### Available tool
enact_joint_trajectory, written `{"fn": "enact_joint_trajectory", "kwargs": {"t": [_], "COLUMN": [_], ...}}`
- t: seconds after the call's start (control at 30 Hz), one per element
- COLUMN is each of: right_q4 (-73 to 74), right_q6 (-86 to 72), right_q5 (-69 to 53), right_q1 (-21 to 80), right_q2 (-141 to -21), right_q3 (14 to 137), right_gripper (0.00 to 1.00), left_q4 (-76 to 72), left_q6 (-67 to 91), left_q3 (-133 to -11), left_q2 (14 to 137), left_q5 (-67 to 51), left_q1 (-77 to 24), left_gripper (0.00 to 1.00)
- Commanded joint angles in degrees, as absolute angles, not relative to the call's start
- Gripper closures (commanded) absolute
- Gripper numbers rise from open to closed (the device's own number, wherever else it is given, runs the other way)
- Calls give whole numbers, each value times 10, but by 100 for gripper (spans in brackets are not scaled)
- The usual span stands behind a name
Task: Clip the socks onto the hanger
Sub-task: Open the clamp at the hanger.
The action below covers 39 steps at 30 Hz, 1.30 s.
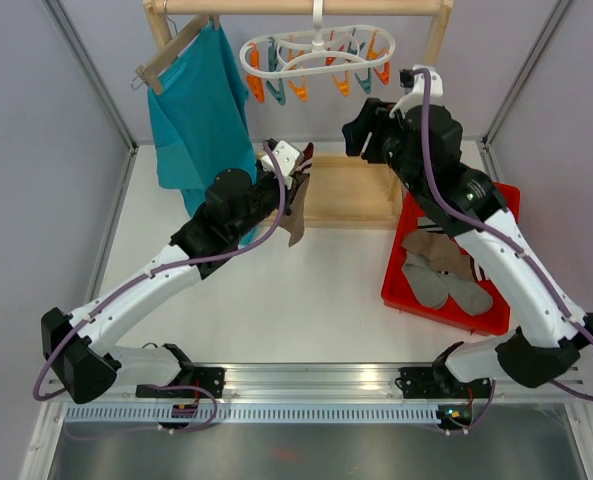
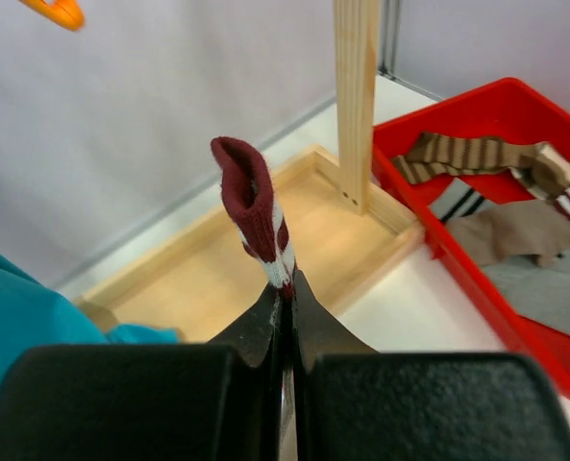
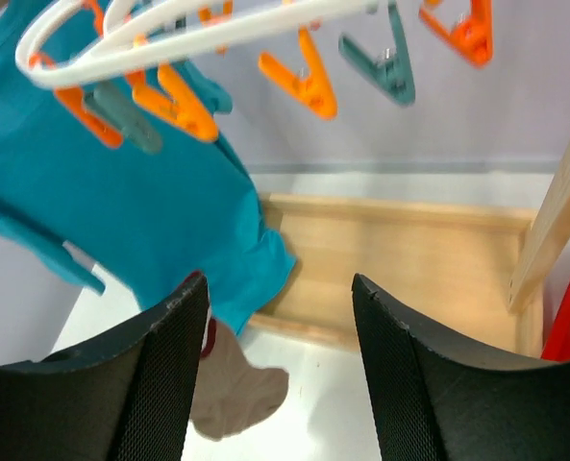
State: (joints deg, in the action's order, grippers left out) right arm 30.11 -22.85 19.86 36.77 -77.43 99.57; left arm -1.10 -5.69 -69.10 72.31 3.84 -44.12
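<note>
Dark red cloth with white stripes is seen at the cuff of one sock (image 2: 253, 206), near the middle of the left wrist view. This sock is pinched tight by the left hand (image 2: 285, 293), whose jaws are shut on it just below the stripes. In the top view, the grey-brown foot of the sock is seen hanging limp under that hand, a little left of the middle of the frame. The right hand (image 3: 280, 365) is held wide, and nothing is gripped between its fingers (image 3: 169, 375). The white hanger (image 1: 316, 50) is hung at the top middle of the top view, and orange and teal clips (image 3: 309, 86) are seen dangling under it. The right hand is found just below it and a little to the right in that view. More socks (image 1: 441, 275) are laid in a red tray (image 1: 394, 270) on the white worktop (image 1: 276, 300), at the right of the frame. A teal shirt (image 1: 201, 110) is hung at the upper left.
</note>
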Motion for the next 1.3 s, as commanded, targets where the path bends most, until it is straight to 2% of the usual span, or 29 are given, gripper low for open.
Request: {"fn": "enact_joint_trajectory", "kwargs": {"t": [0.0, 0.1, 0.27, 0.63, 0.97, 1.27], "right_q4": [344, 329, 311, 231, 205, 191], "right_q6": [-179, -143, -86, -32, -20, -13], "right_q5": [201, 131, 114, 94, 98, 104], "right_q1": [344, 307, 290, 286, 286, 285], "right_q2": [-823, -868, -941, -965, -994, -1009], "right_q3": [1094, 1142, 1194, 1179, 1190, 1207], "right_gripper": [33, 34, 37, 41, 40, 34], "left_q4": [-86, -128, -148, -156, -148, -148], "left_q6": [-165, -185, -189, -166, -171, -169], "left_q3": [-676, -663, -673, -716, -727, -725], "left_q2": [713, 714, 737, 779, 785, 787], "left_q5": [62, 47, 40, 18, 14, 6], "left_q1": [-442, -442, -441, -439, -432, -427], "left_gripper": [98, 98, 98, 98, 98, 98]}}
